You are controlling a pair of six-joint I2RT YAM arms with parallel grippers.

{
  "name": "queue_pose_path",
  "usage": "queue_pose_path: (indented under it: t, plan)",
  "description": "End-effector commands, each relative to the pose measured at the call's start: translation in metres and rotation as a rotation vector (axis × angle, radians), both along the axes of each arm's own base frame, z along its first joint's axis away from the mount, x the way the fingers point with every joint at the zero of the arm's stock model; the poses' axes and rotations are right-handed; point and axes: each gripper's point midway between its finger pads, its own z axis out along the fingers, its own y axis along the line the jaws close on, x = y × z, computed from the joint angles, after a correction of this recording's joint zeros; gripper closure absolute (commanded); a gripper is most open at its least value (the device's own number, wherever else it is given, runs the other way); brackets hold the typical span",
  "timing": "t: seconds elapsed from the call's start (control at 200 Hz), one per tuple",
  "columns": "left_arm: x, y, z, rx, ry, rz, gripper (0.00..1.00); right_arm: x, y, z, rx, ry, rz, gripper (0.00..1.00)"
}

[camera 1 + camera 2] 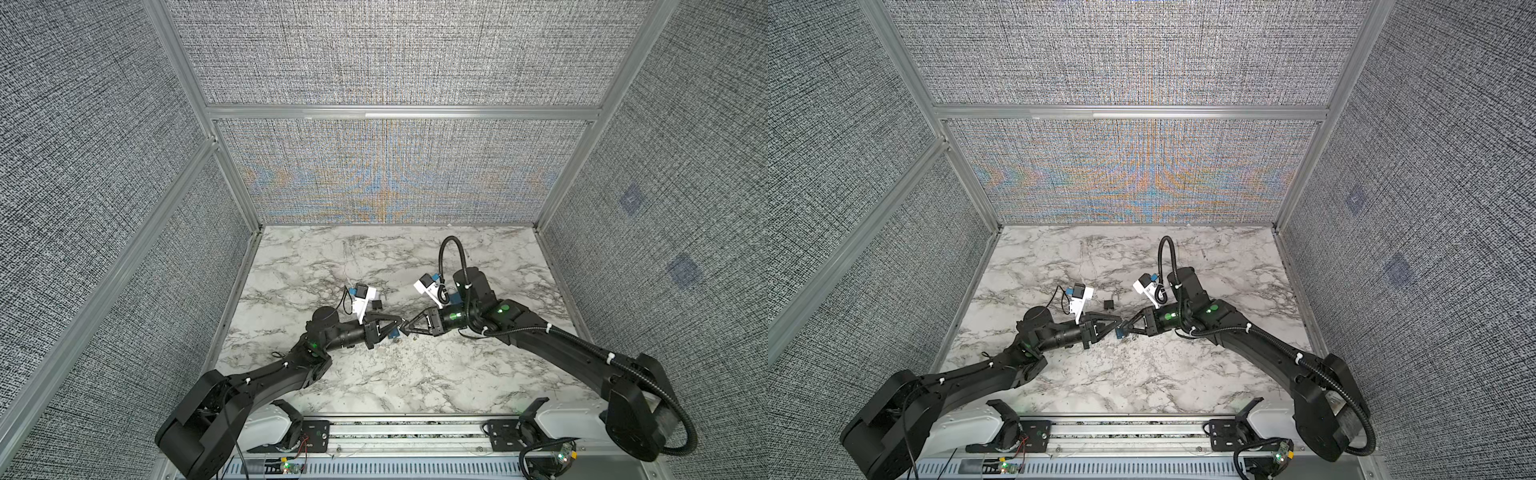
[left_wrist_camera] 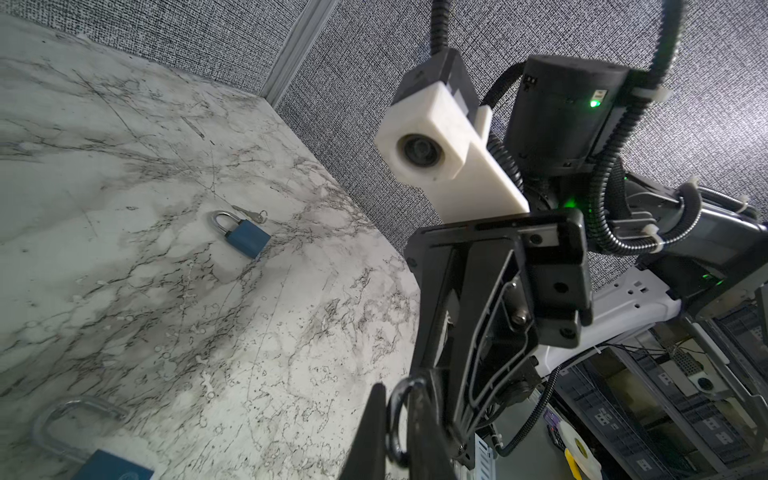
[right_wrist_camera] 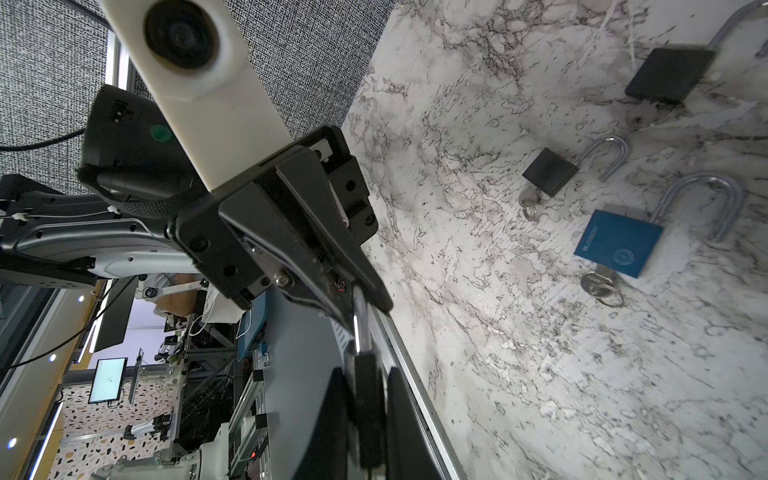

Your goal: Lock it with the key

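My right jaws clamp the black padlock [image 3: 365, 399] by its body and my left jaws pinch its shackle [image 3: 360, 328], both lifted over the worktop [image 1: 415, 374]. I'd push straight along the shackle (no twisting), with both grips firm.

High top views overlook table [image 1: 415, 374]; wrist views close.

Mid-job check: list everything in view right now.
blue padlocks: two, blue; open one near the grippers, shut one farther off.
black padlocks: two, black, on the table.
held black padlock: one, black, between both grippers.
keys: at least three, silver; in the open blue padlock, at a black one, beside the shut blue one.
table: one, white marble pattern.
left gripper: shut on the held padlock's shackle.
right gripper: shut on its body.
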Motion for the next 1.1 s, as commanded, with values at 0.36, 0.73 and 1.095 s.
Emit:
queue_pose_path:
  t: [0.36,0.73,1.095]
  plan:
    - [-0.013,0.002,0.015,0.080,-0.046,-0.065,1.00,0.011,0.008,0.028,0.121,-0.196,-0.046,1.00]
    - [0.009,0.024,0.017,0.080,-0.050,0.150,1.00,0.014,-0.002,0.030,0.142,-0.208,-0.101,0.48]
    - [0.025,0.029,0.041,0.039,0.044,0.250,1.00,0.007,-0.008,0.026,0.204,-0.197,-0.110,0.46]
